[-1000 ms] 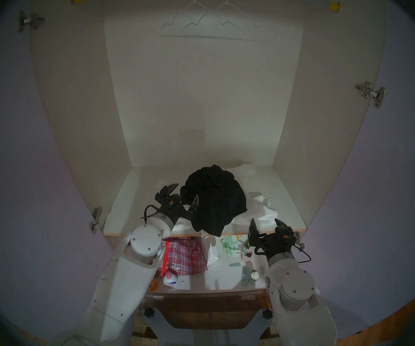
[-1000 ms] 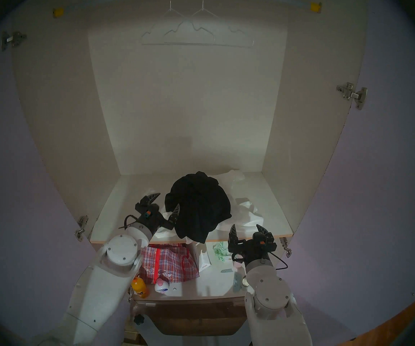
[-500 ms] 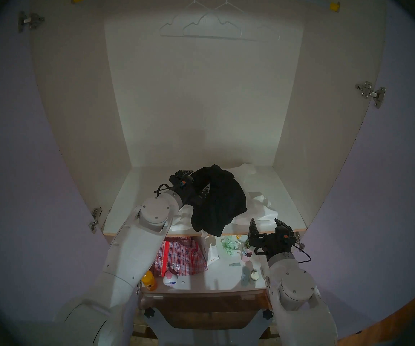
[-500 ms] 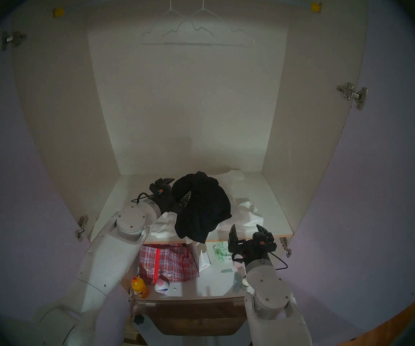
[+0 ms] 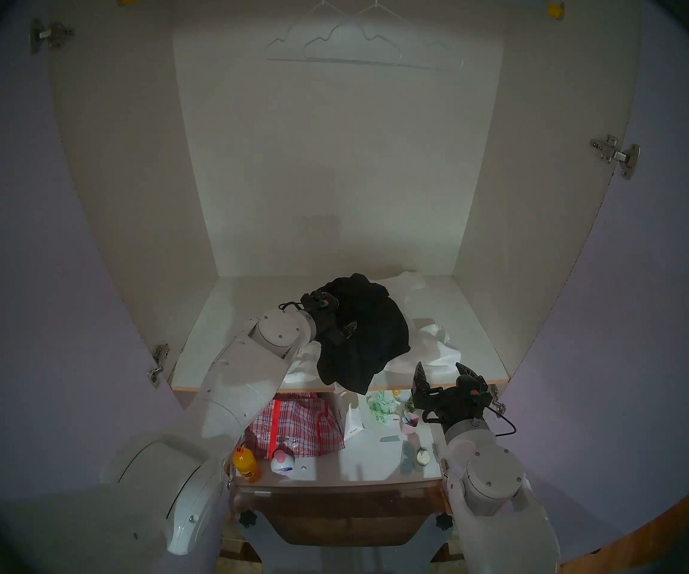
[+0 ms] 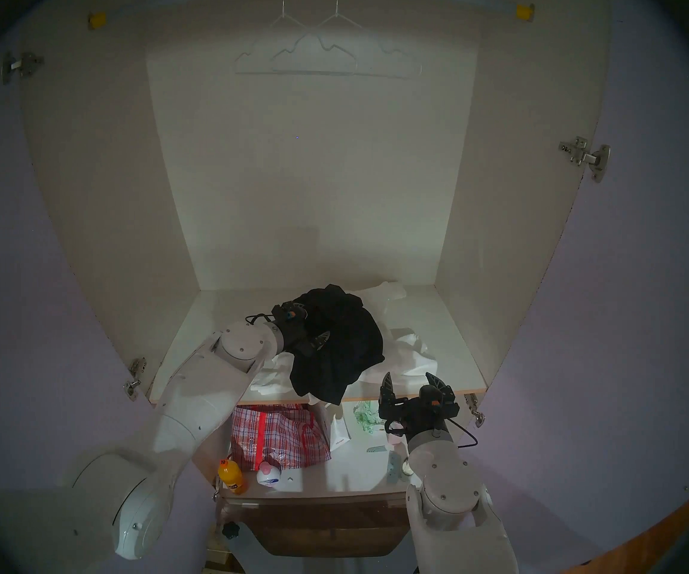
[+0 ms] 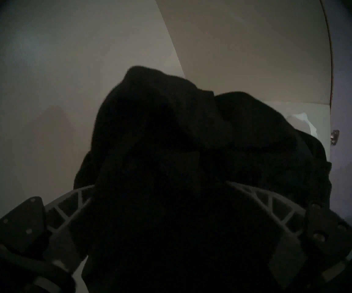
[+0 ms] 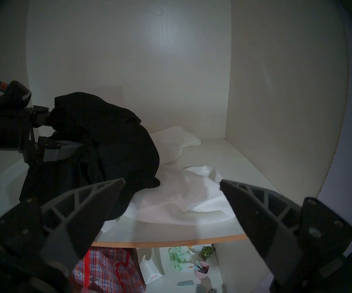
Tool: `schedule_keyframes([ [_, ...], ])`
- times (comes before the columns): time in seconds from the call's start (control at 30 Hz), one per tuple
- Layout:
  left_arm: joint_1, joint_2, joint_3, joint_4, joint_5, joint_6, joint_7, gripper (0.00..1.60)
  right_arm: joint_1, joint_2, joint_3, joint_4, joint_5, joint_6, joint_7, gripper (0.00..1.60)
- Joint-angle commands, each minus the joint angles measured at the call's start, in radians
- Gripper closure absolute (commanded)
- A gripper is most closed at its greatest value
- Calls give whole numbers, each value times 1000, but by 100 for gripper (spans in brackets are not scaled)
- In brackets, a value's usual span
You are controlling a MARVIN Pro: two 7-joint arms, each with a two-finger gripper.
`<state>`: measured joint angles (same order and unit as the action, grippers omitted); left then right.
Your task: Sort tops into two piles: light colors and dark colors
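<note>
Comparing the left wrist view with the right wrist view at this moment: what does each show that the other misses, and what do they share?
The left wrist view shows the left end effector from behind, the right wrist view from the side, its open fingers straddling the bunched black cloth garment. Only the right wrist view shows the right end effector, open and empty, the red-checked woven bag on the lower shelf and the white shelf board's front edge. Both show the black garment and white wrinkled cloth beside it.

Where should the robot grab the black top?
Probably the raised bunched fold at the back-left of the black top, coming level from the left as the open left gripper does. It stands proud there, clear of the white tops underneath.
</note>
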<state>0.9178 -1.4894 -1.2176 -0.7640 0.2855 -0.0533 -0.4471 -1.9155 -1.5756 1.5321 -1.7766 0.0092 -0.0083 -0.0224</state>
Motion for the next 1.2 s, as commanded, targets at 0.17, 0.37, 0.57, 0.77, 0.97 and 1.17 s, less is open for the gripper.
schedule_keyframes([
  [0.17, -124, -29, -5, 0, -14, -137, 7, 0, 9, 1, 0, -24, 0, -6, 1, 0],
  [0.37, -48, 23, -7, -152, -25, -155, -35, 0, 7, 1, 0, -28, 0, -4, 2, 0],
  [0.57, -52, 62, 42, -149, 3, -104, -182, 0, 7, 2, -1, -29, 1, -4, 1, 0],
  [0.77, -93, 38, 82, -39, 52, -138, -141, 0, 7, 2, -1, -28, 1, -4, 1, 0],
  [0.97, -129, 15, 115, 41, 89, -146, -109, 0, 8, 2, -1, -27, 1, -5, 1, 0],
  [1.17, -99, 23, 132, 2, 124, -194, 15, 92, 8, 2, -1, -27, 1, -5, 1, 0],
])
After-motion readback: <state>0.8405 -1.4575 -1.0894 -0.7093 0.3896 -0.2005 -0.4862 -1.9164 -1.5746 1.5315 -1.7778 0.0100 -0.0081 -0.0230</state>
